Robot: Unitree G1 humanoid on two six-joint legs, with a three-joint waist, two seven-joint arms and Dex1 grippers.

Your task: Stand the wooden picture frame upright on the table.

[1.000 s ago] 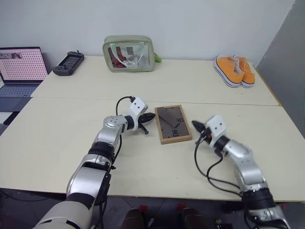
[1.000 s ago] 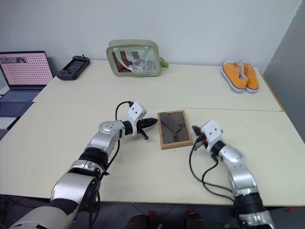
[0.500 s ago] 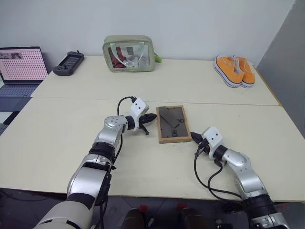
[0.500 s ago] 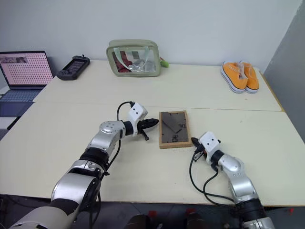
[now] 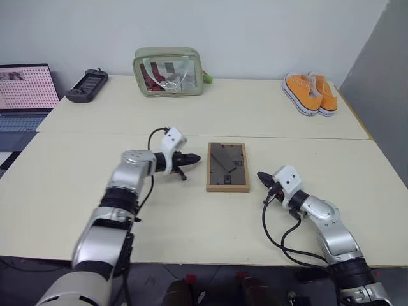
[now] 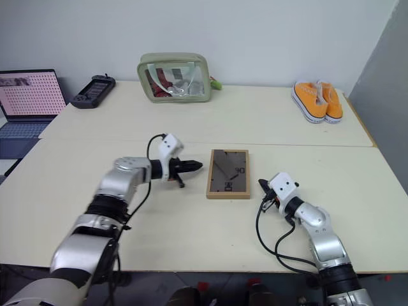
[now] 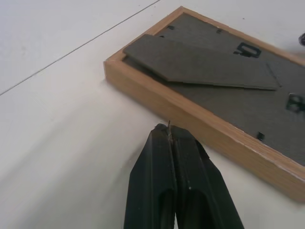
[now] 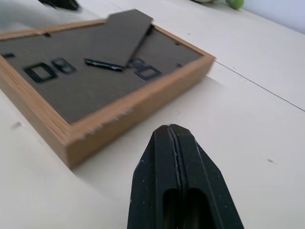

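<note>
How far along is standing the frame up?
Nothing looks done yet: the wooden picture frame lies flat, back side up, on the table, its easel stand folded against the back. In hand: the left gripper and right gripper flank it, jaws shut, holding nothing. Left: gripping, lifting, opening the stand, setting it upright.

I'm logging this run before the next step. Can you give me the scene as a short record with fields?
frame: wooden picture frame lying flat, back side up, easel stand folded
surface: table
left tool: shut, beside the frame's left edge, apart from it
right tool: shut, off the frame's right lower corner, holding nothing
task state: frame not yet upright
</note>
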